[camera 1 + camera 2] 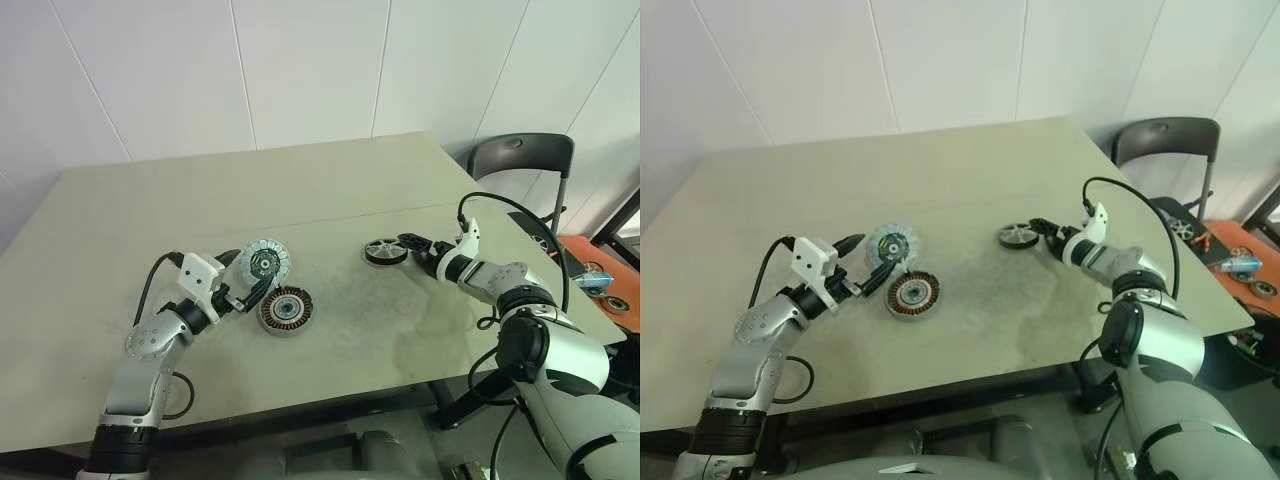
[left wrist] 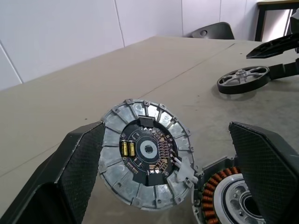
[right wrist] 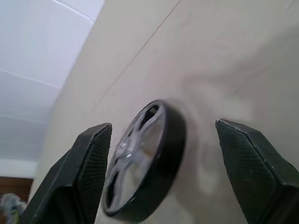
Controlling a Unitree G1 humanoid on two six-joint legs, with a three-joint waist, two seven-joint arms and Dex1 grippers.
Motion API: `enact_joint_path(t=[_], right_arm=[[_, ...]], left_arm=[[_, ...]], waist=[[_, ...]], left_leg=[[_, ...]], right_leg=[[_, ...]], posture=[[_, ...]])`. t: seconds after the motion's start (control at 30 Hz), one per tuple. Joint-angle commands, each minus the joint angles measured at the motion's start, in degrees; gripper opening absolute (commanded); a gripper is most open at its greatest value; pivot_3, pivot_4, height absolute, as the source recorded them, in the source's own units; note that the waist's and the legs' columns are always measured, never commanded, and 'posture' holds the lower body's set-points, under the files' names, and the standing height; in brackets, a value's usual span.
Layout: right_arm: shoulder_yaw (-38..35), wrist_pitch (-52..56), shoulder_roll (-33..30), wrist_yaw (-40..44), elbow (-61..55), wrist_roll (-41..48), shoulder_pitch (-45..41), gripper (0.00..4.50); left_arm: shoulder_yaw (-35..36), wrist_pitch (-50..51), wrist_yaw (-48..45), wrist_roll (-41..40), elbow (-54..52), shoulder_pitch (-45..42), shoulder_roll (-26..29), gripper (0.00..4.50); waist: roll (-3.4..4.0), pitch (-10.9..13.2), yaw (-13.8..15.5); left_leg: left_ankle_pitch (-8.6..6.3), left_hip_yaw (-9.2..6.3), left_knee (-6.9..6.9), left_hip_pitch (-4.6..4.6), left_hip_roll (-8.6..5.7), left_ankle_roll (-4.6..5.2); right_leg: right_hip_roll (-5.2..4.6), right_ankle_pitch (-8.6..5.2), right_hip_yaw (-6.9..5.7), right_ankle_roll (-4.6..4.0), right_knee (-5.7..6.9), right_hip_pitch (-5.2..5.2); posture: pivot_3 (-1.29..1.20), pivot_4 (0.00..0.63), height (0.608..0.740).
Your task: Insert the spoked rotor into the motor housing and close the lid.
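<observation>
Black-fingered right gripper (image 1: 418, 243), jaws apart, empty, just beside the flat silver spoked rotor (image 1: 385, 251) lying on the beige table (image 1: 330, 190); we judge it rigid, light, slick, best pinched across its dark rim; left gripper (image 1: 243, 293) open near the lid (image 1: 264, 262).
</observation>
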Motion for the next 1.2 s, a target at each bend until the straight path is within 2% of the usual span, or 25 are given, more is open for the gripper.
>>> enact_joint_path(t=[0.03,0.1,0.2,0.33,0.4,0.53,0.67,0.73,0.83,0.97,1.2], right_arm=[[1.4,3.9,2.5,2.1,-0.9,0.4,-2.2,3.71],[1.2,4.1,3.1,1.8,-1.1,0.5,-2.8,3.71],[1.5,4.0,3.6,2.1,-1.4,0.5,-3.1,3.10],[1.6,3.4,3.7,2.7,-1.7,0.6,-3.2,1.64],[1.6,3.1,3.5,2.9,-1.8,0.6,-3.2,1.08],[2.0,4.0,3.3,6.2,-2.4,0.9,-3.4,1.09],[4.5,7.9,3.9,16.4,-5.5,1.5,-3.7,1.09],[8.1,12.2,5.9,21.9,-10.1,1.7,-3.2,1.09],[18.9,15.9,9.6,28.7,-20.8,-0.4,0.8,1.09],[29.2,16.9,13.6,30.5,-31.8,-1.8,5.3,1.09],[35.6,18.9,17.2,32.2,-36.0,-0.8,6.8,1.09]], left_arm=[[0.9,-1.3,0.1,-0.1,-1.7,-0.2,0.3,4.50],[1.0,-1.4,0.2,-0.1,-1.7,-0.1,0.3,4.50],[1.1,-1.5,0.2,-0.1,-1.8,0.1,0.3,4.50],[1.4,-1.7,0.2,-0.2,-1.6,0.1,0.5,4.50],[1.5,-1.8,0.1,-0.1,-1.5,0.2,0.6,4.50],[1.7,-1.9,-0.1,-0.3,-1.5,0.2,1.0,4.50],[2.0,-1.8,-0.5,-0.6,-1.6,0.1,1.6,4.50],[3.3,-1.6,-0.7,-1.4,-1.7,0.4,2.3,4.50],[4.7,-1.1,-1.9,-2.5,-2.3,1.9,3.6,4.50],[6.5,0.6,-3.7,-4.5,-4.7,6.0,5.6,4.50],[9.1,1.6,-2.3,-4.9,-7.2,9.6,6.7,4.50]], waist=[[0.00,0.0,0.0],[0.00,0.0,0.1],[0.00,0.0,0.3],[0.00,0.0,0.4],[0.00,0.0,0.4],[0.01,0.0,0.3],[0.02,0.0,0.3],[0.02,0.0,0.2],[0.03,0.0,0.0],[0.03,0.0,0.4],[0.06,0.0,0.8]], left_leg=[[0.00,0.00,0.00,0.00,0.01,0.00],[0.00,-0.02,0.00,-0.01,0.02,0.00],[0.00,-0.03,0.02,-0.04,0.02,0.00],[0.00,-0.03,0.01,-0.09,-0.01,0.00],[0.00,-0.04,-0.01,-0.10,-0.01,0.00],[0.00,-0.04,-0.01,-0.09,-0.01,0.00],[0.00,-0.03,-0.01,-0.09,-0.01,0.00],[0.00,-0.04,0.00,-0.09,-0.01,0.00],[0.00,-0.03,-0.02,-0.11,0.02,0.00],[-0.01,-0.13,-0.02,-0.15,0.03,-0.01],[0.01,-0.16,0.11,-0.17,-0.04,-0.06]], right_leg=[[0.01,0.00,0.00,0.00,0.01,-0.02],[0.03,0.01,0.00,0.01,0.03,-0.04],[0.03,0.01,0.00,0.01,0.02,-0.04],[0.00,0.09,0.00,0.13,-0.02,-0.08],[-0.01,0.09,-0.01,0.13,-0.03,-0.08],[0.00,0.08,-0.01,0.13,-0.03,-0.09],[0.01,0.08,-0.01,0.14,0.00,-0.11],[0.01,0.09,-0.01,0.17,0.01,-0.12],[0.02,0.10,0.00,0.18,0.14,-0.24],[0.02,0.06,-0.02,0.27,0.55,-0.47],[-0.07,-0.09,-0.04,0.12,0.82,-0.56]], posture=[[0.00,0.000,0.740],[0.00,0.000,0.740],[0.00,0.000,0.740],[0.00,0.000,0.740],[0.00,0.000,0.740],[0.00,0.000,0.740],[0.00,0.000,0.740],[0.00,0.000,0.740],[0.00,0.000,0.740],[0.00,0.000,0.740],[0.00,0.000,0.740]])
